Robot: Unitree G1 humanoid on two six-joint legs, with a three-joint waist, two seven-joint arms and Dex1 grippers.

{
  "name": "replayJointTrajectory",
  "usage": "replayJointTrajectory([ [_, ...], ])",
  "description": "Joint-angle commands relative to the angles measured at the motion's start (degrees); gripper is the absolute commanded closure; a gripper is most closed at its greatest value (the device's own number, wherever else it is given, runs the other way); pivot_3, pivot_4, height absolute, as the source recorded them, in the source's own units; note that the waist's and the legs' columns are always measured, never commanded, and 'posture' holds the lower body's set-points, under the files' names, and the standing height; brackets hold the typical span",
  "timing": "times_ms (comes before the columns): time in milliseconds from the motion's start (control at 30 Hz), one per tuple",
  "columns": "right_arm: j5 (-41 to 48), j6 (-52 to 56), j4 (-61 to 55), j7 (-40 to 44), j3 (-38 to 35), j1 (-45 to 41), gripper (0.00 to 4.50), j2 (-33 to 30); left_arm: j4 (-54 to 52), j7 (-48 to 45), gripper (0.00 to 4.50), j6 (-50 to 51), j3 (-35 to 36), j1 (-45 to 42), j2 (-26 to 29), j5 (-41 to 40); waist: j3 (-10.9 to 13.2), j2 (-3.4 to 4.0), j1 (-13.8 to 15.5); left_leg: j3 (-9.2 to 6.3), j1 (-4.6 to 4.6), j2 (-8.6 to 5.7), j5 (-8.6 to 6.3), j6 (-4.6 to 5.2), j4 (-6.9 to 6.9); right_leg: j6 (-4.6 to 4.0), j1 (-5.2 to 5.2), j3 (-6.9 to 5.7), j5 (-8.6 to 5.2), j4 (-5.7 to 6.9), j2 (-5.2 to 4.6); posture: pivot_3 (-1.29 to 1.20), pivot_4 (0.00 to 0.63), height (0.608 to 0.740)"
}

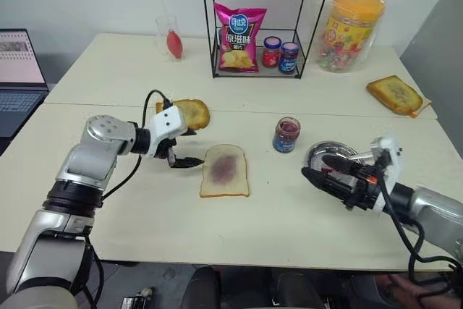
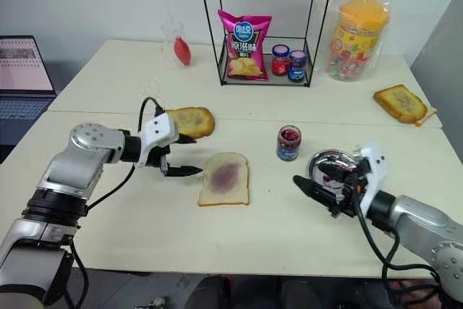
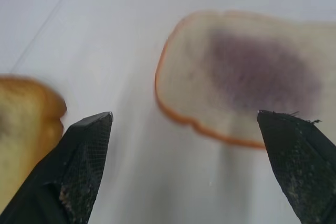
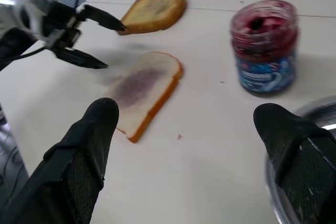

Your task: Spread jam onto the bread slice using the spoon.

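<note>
Table's (image 1: 145,208) set up handy: jam jar (image 1: 286,135) by the smeared bread (image 1: 225,171). Left gripper (image 1: 184,148) hovers beside it, right gripper (image 1: 322,171) near the plate (image 2: 322,159), both spread, empty.

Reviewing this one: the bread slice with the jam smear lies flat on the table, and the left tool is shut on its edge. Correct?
Not quite. The left tool is open and holds nothing; the left wrist view shows the fingers spread apart. The bread slice with its jam smear does lie flat on the table.
</note>
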Motion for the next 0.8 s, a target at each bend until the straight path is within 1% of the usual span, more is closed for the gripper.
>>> replayJointTrajectory([
  [33, 6.9, -2.0, 0.7, -3.4, -7.6, 3.3, 0.0, 1.2, -10.4, -1.7, 0.04, 6.4, 0.9, -1.5, -1.7, -6.5, 0.0, 0.01, -0.2, 0.03, 0.01, -0.01, 0.0, 0.0, -0.01, 0.01, 0.02, 0.03, 0.0, 0.0, -0.01, 0.0, 0.15, 0.74],
  [133, 9.9, -3.0, 4.1, -6.8, -11.6, 5.9, 0.0, 2.9, -15.4, -0.5, 0.04, 8.2, 0.2, -1.3, -4.0, -8.5, 0.0, 0.03, -0.5, 0.05, 0.13, -0.02, 0.0, 0.0, -0.01, 0.03, 0.07, 0.08, -0.01, 0.03, 0.01, 0.0, 0.15, 0.74],
  [200, 9.6, -3.7, 6.8, -8.8, -13.0, 6.8, 0.0, 3.9, -18.0, 0.5, 0.04, 8.5, -0.4, -0.9, -5.7, -9.1, 0.0, 0.03, -0.6, 0.02, 0.16, 0.06, 0.0, 0.01, -0.01, 0.03, 0.08, 0.06, -0.01, 0.06, 0.11, 0.0, 0.15, 0.74],
  [367, 11.2, -4.7, 14.7, -11.0, -13.6, 4.4, 0.0, 5.6, -20.3, 1.7, 0.04, 7.7, -1.8, 1.1, -7.3, -8.5, 0.0, 0.11, -1.1, 0.06, 0.24, 0.08, 0.01, 0.02, -0.01, -0.01, 0.1, 0.13, 0.02, 0.09, 0.15, 0.0, 0.15, 0.74],
  [467, 10.9, -5.6, 23.8, -11.2, -12.0, -0.2, 0.0, 8.0, -19.5, 2.7, 0.04, 5.2, -2.9, 2.3, -8.2, -7.1, -0.1, 0.15, -1.5, 0.07, 0.24, 0.06, 0.01, 0.02, -0.01, 0.0, 0.1, 0.16, 0.03, 0.09, 0.15, 0.0, 0.15, 0.74],
  [567, 8.1, -6.9, 31.8, -10.2, -10.5, -4.8, 0.0, 10.2, -18.6, 4.4, 0.04, 4.4, -2.7, 2.8, -9.4, -6.7, -0.1, 0.17, -1.5, 0.09, 0.24, 0.07, 0.02, 0.02, 0.0, 0.0, 0.12, 0.17, 0.07, 0.06, 0.18, 0.0, 0.15, 0.74],
  [800, 0.3, -9.7, 45.4, -4.7, -7.1, -14.0, 0.0, 11.8, -21.5, 6.3, 0.04, 5.9, -1.9, 5.4, -8.9, -7.4, -0.1, 0.3, -1.7, 0.14, 0.2, 0.07, 0.01, 0.03, -0.04, 0.0, 0.05, 0.21, 0.06, 0.02, 0.17, 0.0, 0.15, 0.74],
])
